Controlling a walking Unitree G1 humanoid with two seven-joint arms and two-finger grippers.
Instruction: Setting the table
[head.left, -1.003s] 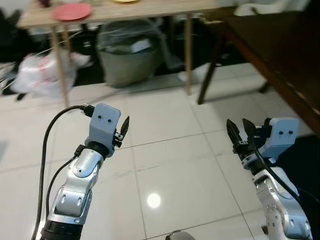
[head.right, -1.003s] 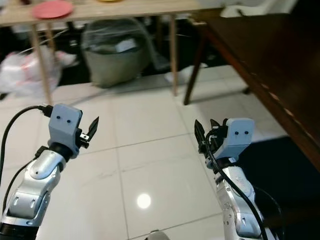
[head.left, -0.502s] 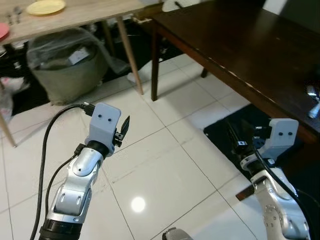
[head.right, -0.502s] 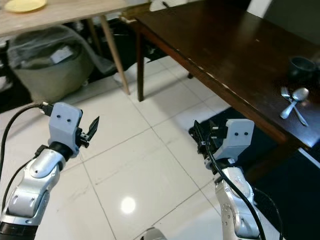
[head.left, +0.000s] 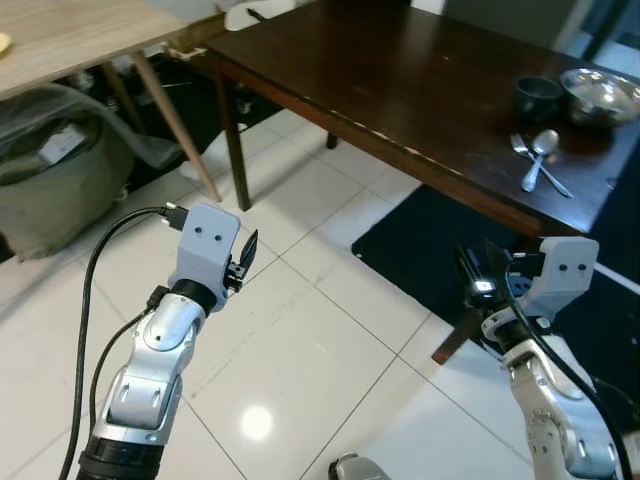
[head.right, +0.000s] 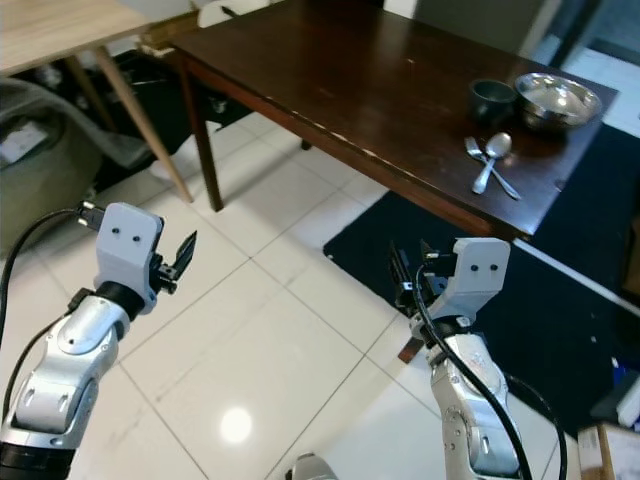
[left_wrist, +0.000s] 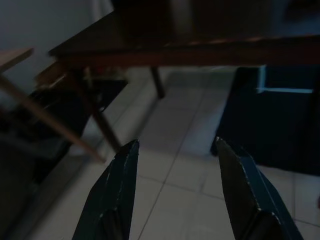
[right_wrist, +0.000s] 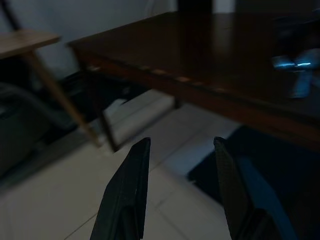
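Observation:
A dark wooden dining table (head.left: 400, 90) stands ahead and to my right. On its right end sit a dark cup (head.left: 538, 97), a metal bowl (head.left: 598, 92), and a spoon (head.left: 537, 158) with a fork beside it. My left gripper (head.left: 247, 258) is raised over the white floor tiles, open and holding nothing. My right gripper (head.left: 478, 275) is also open and holding nothing, held up short of the table's near corner. The wrist views are dim; the left gripper (left_wrist: 175, 145) and right gripper (right_wrist: 181, 142) both point toward the table's edge.
A light wooden table (head.left: 70, 35) stands at the far left with a grey bagged bin (head.left: 45, 190) beneath it. A dark rug (head.left: 440, 250) lies under the dining table's near end. White tiles (head.left: 300, 380) stretch between my arms.
The view has swung to the right: the dining table with cup, bowl and cutlery has come into full view, and the light table and bin slid left. Both arms keep their pose.

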